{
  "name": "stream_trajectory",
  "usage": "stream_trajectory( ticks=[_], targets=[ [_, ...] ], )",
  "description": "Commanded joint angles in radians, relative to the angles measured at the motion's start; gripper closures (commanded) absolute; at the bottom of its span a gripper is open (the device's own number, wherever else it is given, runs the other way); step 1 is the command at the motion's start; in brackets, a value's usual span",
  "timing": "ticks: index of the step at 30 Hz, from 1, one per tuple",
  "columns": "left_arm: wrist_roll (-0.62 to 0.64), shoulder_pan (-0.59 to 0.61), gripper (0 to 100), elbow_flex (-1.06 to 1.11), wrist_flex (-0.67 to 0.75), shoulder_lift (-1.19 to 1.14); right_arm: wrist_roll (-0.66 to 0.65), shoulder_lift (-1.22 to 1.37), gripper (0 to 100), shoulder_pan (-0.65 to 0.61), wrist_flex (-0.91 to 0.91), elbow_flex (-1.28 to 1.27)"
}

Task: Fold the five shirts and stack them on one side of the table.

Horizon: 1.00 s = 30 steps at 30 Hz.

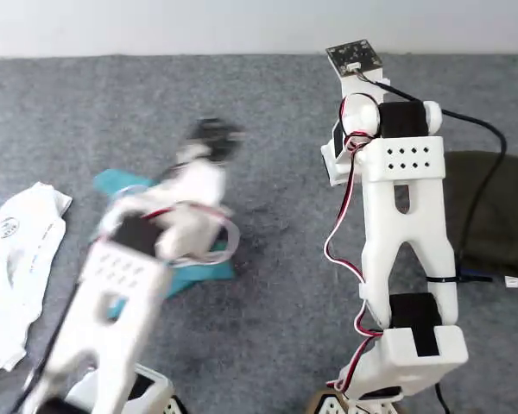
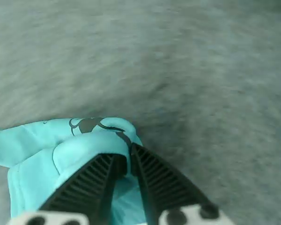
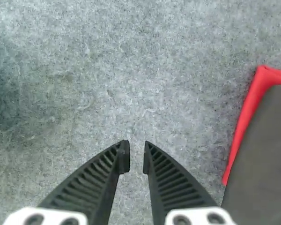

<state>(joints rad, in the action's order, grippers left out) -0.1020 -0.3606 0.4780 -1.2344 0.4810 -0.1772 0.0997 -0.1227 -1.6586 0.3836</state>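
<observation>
A teal shirt lies crumpled left of the table's middle, mostly under my left arm. My left gripper is shut on a bunched fold of this teal shirt. A white shirt lies loose at the table's left edge. At the right edge sits a dark olive shirt. My right arm stands folded beside it. My right gripper hangs over bare carpet, its fingers almost together with nothing between them. A red shirt shows under a dark shirt close by.
Grey carpet covers the table. A pale wall runs along the far edge. Open carpet lies between the two arms and along the back.
</observation>
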Motion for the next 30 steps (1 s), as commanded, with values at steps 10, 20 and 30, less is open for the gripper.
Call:
stream_trajectory(
  ticks=[10,20,30],
  targets=[
    [0.37,-0.147,79,-0.92,-0.253,-0.701,0.048,-0.015,91.6,0.105,0.088,0.008],
    [0.376,0.509,78,-1.133,-0.508,-0.789,0.041,0.001,65.3,-0.105,0.094,0.072],
    [0.043,1.106,94,-0.638,-0.207,-0.836,-0.028,0.286,91.8,-0.576,0.128,0.107]
  ],
)
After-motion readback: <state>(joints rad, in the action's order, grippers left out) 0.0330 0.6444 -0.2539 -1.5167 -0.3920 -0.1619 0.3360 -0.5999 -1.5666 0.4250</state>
